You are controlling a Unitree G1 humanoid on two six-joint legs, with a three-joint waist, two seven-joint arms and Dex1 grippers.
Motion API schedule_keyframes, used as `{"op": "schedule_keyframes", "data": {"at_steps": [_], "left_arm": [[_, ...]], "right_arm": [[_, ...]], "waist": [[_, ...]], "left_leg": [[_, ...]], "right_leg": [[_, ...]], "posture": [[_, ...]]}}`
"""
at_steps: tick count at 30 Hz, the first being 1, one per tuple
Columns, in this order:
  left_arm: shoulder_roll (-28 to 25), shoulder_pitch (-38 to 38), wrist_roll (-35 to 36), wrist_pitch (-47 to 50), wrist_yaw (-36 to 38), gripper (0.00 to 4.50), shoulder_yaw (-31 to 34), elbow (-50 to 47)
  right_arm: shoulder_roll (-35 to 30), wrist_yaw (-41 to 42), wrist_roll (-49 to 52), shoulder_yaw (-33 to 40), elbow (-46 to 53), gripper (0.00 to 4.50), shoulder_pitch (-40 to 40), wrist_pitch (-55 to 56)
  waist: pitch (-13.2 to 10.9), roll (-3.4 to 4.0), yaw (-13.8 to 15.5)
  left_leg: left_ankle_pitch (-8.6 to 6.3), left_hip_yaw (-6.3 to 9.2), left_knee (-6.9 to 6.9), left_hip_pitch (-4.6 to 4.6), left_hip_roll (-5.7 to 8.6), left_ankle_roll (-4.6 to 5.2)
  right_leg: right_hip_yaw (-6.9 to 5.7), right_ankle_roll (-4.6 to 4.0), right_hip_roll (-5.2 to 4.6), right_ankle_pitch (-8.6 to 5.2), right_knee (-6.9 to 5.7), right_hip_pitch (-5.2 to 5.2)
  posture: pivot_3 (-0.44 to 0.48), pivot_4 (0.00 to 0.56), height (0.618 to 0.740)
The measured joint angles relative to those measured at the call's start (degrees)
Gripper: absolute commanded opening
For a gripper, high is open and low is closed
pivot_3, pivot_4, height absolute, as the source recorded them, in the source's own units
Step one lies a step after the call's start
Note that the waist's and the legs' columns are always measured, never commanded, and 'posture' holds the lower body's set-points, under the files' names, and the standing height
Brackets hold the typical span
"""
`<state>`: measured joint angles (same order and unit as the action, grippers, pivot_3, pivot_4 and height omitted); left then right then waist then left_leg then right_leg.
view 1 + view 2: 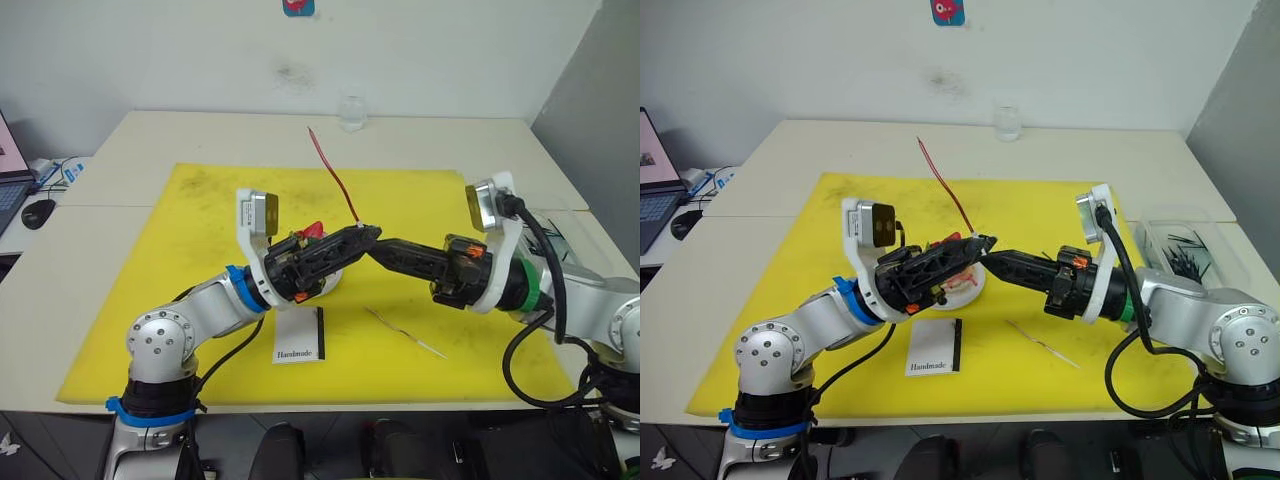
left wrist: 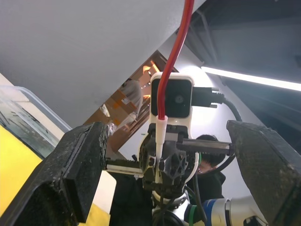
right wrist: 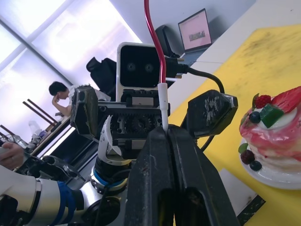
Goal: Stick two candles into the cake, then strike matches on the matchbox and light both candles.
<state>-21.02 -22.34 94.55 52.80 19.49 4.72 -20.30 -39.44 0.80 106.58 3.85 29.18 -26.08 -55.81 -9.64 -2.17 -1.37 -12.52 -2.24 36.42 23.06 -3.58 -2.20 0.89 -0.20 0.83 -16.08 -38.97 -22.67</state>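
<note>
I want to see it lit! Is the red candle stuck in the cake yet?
Not yet. The right gripper pinches the red candle by its whitish end, above and beside the cake.

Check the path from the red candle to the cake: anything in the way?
Yes. The right gripper is shut on the red candle at its whitish lower end, beside the cake. The open left gripper reaches across over the cake, its fingers meeting the right gripper's tips, so it partly blocks the way down.
</note>
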Motion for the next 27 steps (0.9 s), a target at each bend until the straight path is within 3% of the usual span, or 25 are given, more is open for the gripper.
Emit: {"op": "schedule_keyframes", "data": {"at_steps": [5,20,27], "left_arm": [[0.02,0.01,0.23,-0.04,-0.24,4.50,0.00,0.03],[1.30,-0.59,0.35,-0.03,-0.12,0.02,-0.53,2.74],[1.47,-0.58,-0.09,-0.03,0.12,0.01,-0.54,2.80]], "right_arm": [[-1.00,-0.01,0.38,-0.66,0.11,0.01,0.17,1.23],[-2.27,0.02,0.53,-1.99,0.39,0.00,0.22,3.01],[-2.65,0.02,0.51,-2.27,0.38,0.00,0.22,3.35]], "waist": [[-0.01,0.00,0.00],[-0.06,-0.02,0.00],[-0.06,-0.02,-0.01]], "left_leg": [[0.00,0.00,-0.01,0.00,-0.01,0.00],[0.00,0.01,-0.03,0.10,-0.02,0.00],[0.01,0.08,0.00,0.68,-0.02,-0.01]], "right_leg": [[0.00,0.00,0.00,0.00,0.01,0.00],[-0.01,0.00,-0.02,-0.01,0.04,-0.10],[-0.06,0.01,-0.01,0.01,0.04,-0.63]], "posture": [[0.000,0.150,0.729],[0.000,0.150,0.729],[0.000,0.150,0.729]]}}
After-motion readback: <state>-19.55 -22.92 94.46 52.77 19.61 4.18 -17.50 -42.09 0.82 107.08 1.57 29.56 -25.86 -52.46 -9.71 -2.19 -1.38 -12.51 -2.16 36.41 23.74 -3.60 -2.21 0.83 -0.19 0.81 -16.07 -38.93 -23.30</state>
